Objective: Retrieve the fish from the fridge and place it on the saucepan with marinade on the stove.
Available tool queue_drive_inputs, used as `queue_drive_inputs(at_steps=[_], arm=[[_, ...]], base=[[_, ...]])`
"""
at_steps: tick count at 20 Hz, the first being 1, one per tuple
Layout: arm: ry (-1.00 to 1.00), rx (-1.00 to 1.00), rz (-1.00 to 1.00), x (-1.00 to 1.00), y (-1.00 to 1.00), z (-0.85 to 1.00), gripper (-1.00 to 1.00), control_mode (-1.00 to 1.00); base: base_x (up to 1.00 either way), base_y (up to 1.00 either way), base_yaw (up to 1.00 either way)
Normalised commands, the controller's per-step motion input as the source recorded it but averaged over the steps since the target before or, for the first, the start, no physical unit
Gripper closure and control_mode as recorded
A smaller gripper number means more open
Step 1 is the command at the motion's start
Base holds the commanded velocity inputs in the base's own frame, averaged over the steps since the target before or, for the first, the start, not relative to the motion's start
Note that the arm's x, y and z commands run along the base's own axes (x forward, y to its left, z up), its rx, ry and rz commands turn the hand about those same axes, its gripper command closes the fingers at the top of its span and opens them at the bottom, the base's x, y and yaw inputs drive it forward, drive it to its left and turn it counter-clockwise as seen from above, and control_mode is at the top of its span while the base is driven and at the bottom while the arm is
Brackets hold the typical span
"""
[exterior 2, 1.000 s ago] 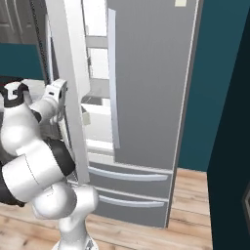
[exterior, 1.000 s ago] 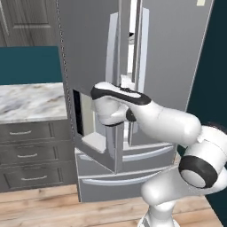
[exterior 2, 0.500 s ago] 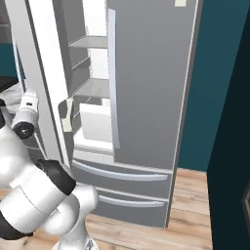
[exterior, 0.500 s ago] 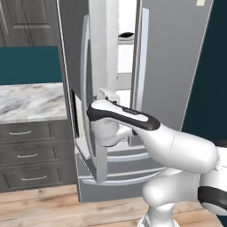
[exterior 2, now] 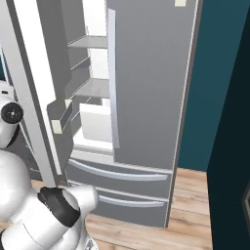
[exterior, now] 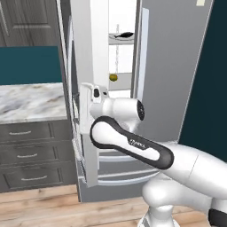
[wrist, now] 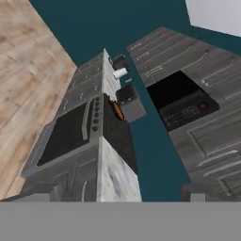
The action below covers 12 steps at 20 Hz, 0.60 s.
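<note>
The silver fridge (exterior: 168, 75) stands with its left door (exterior: 86, 88) swung wide, white interior showing. A small dark fish (exterior: 121, 34) lies on an upper shelf. My hand sits against the open door's inner edge at mid height in the left base view. In the hand view my gripper (wrist: 120, 193) is open, its fingertips (wrist: 44, 191) far apart with nothing between them. That rolled view looks sideways at the stove (wrist: 70, 129). Its black cooktop (wrist: 118, 136) carries a thin orange-brown sliver, the saucepan (wrist: 116, 111) seen edge-on.
A small round yellowish item (exterior: 113, 77) sits on a lower fridge shelf. A marble counter (exterior: 31, 102) over grey drawers is left of the fridge. The open door (exterior 2: 34, 97) with its bin (exterior 2: 61, 114) stands beside my arm. A dark microwave (wrist: 183, 101) hangs above the stove counter.
The fridge's left door has swung much wider, baring the shelves and the fish. My arm has swept left with the door.
</note>
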Motion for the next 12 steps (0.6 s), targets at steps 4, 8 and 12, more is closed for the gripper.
queue_drive_inputs(at_steps=[4, 8, 12], arm=[[0.41, 0.01, -0.22, -0.16, -0.98, 0.01, -1.0, -1.0], [0.56, 0.01, -0.27, 0.0, -1.0, -0.02, -1.0, -1.0], [0.5, 0.0, -0.26, 0.0, -1.0, 0.04, -1.0, -1.0]], base=[[0.0, 0.0, 0.0], [0.0, 0.0, 0.0], [0.0, 0.0, 0.0]])
